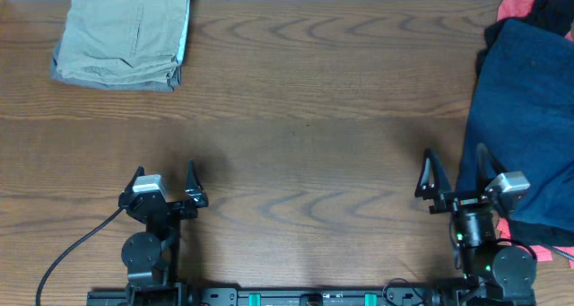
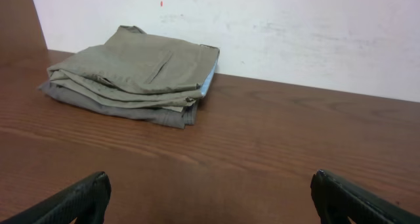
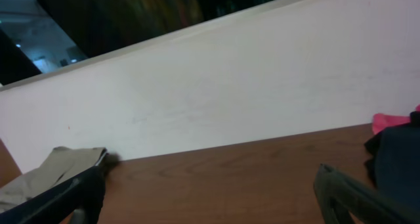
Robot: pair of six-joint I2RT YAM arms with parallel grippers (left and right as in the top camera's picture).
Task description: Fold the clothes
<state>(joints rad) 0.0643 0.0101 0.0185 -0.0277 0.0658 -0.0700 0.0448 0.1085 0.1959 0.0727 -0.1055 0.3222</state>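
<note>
Folded khaki trousers [image 1: 121, 35] lie at the far left of the table, also in the left wrist view [image 2: 134, 76] and at the left edge of the right wrist view [image 3: 49, 171]. A pile of unfolded clothes, with a dark navy garment [image 1: 525, 118] on top, lies at the right edge; it shows in the right wrist view [image 3: 397, 161]. A red garment [image 1: 520, 5] shows at its far end and a black one [image 1: 556, 14] beside it. My left gripper [image 1: 163, 185] is open and empty at the near left. My right gripper [image 1: 456, 176] is open and empty beside the navy garment's near left edge.
The wooden table [image 1: 305, 135] spans the view between the trousers and the pile. A white wall [image 2: 295, 27] runs along the far edge. A black cable [image 1: 76, 248] trails from the left arm to the near left.
</note>
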